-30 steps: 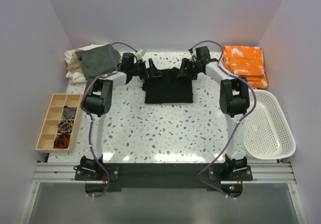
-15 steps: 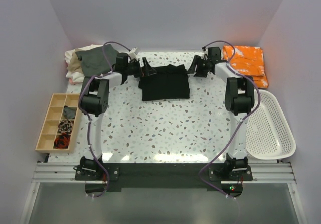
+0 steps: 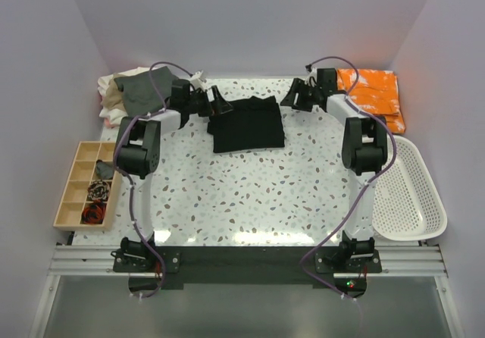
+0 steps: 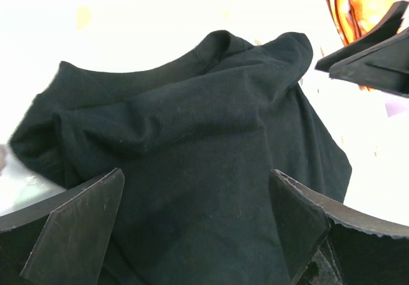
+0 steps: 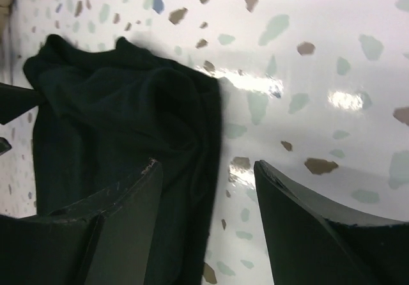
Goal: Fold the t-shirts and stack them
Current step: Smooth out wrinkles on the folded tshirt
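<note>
The black t-shirt (image 3: 248, 124) lies in a loose, rumpled fold on the tabletop (image 3: 258, 194). The left pincer (image 3: 221, 104) hovers at its left edge and the right pincer (image 3: 289, 98) off its far right corner, both released and grasping nothing. The folding looks about done; the next move likely calls for gripping the shirt and carrying it to the folded stack (image 3: 132, 92) right of it. No label or writing is readable.

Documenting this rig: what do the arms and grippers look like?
The left arm and right arm have white links, black joint housings and a looping purple cable each. The left gripper and right gripper carry flat, black, wedge-shaped fingers.
</note>
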Controlling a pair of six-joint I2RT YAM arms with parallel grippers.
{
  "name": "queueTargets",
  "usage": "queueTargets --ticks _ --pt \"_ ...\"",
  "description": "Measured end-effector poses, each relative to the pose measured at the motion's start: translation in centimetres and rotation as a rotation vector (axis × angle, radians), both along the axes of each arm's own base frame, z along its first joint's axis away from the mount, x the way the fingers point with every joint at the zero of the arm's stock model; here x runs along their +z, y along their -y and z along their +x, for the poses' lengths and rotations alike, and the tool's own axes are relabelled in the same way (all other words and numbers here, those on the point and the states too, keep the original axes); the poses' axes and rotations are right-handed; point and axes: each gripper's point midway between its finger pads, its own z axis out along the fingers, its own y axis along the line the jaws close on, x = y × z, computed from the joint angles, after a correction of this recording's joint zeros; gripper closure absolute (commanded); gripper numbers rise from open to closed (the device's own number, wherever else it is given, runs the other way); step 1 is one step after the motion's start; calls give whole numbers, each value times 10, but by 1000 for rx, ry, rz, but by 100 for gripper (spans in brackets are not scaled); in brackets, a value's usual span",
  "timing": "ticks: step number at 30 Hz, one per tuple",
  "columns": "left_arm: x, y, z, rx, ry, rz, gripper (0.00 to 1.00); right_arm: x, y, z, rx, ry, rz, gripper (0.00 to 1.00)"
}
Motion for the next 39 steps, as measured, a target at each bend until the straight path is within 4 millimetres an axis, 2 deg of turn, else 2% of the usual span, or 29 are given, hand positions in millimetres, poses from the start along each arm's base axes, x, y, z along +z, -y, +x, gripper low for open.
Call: queueTargets --ticks 7,11,17,20,23,26,27,28,33,39 --pt "17 -21 8 121 64 78 0 36 -24 22 73 107 65 36" --pt "16 -36 19 214 81 139 0 42 -37 34 104 135 80 36" --pt "2 -50 25 286 61 195 0 19 -62 33 149 91 87 40" --pt "-8 -53 25 306 39 221 0 9 -70 30 164 66 87 50" --pt "-15 -51 26 307 26 234 1 3 -75 27 172 50 84 65" --pt "-18 -45 31 299 30 240 19 1 -76 26 172 43 83 74" --pt "-19 -41 33 293 32 240 40 1 -76 26 172 43 82 75" --pt "-20 -39 36 287 36 241 53 1 -76 26 171 44 83 76" --pt "-22 -22 53 255 50 234 100 2 -75 27 170 49 82 77" --pt "-22 -17 62 245 57 233 100 4 -74 30 169 60 81 81"
